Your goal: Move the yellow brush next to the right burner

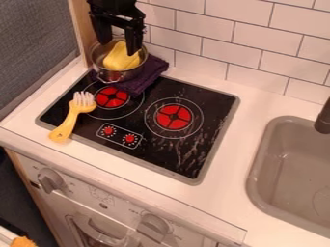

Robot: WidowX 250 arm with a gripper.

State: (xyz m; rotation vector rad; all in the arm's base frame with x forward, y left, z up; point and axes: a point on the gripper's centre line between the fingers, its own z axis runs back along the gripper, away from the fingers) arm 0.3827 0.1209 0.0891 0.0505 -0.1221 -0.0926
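My gripper (118,47) hangs at the upper left, its two fingers spread wide over a metal pot with nothing held between them. The yellow brush (74,113) lies at the left edge of the black stovetop, its white bristles by the left burner (111,98) and its handle end over the stove's front-left border. To the right of that burner is the red right burner (173,117), some distance from the brush and the gripper.
Beneath the gripper, the metal pot (100,59) holds a yellow object (120,59). A dark purple cloth (149,72) lies under and beside the pot. A tiled wall stands behind; a grey sink (290,169) with a dark faucet (324,118) is at the right.
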